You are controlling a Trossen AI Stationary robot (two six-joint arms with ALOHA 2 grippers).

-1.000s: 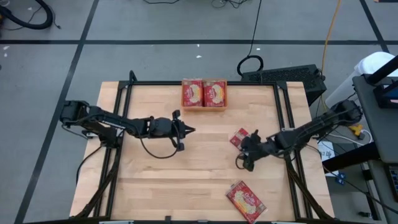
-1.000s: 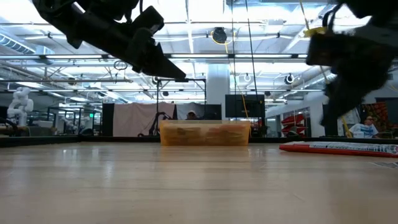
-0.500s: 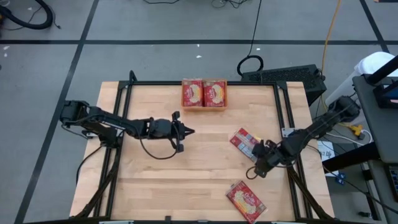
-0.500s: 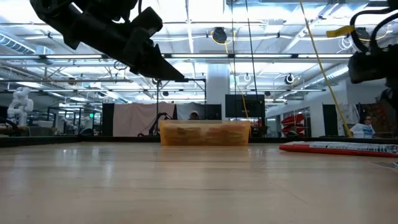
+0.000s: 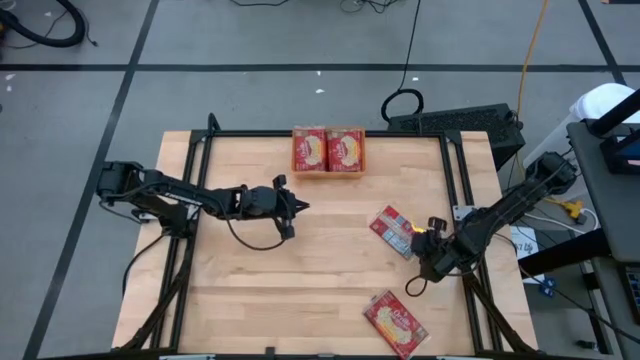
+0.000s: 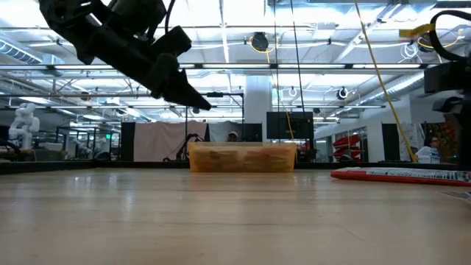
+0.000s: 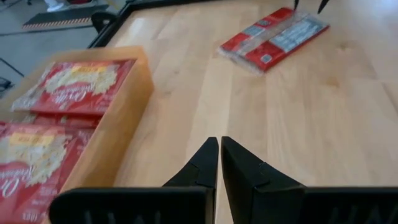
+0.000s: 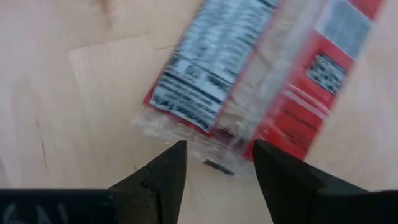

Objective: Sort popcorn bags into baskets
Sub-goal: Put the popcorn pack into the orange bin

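Your pale wooden plank surface [image 5: 300, 270] carries a translucent orange plastic bin [image 5: 328, 151] at its far edge. Two flat red popcorn packets lie on it: one at mid-right [image 5: 392, 229], one near the front edge [image 5: 395, 322].

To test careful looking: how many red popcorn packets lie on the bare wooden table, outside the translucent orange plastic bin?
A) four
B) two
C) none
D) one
B: one red popcorn packet lies by the right gripper, another near the table's front edge.

In your low view, the right gripper [image 6: 450, 77] is running off the picture's edge, so its fingers aren't showing there. The orange basket [image 7: 118, 124] and one popcorn bag [image 7: 31, 168] are getting cropped in the left wrist view.
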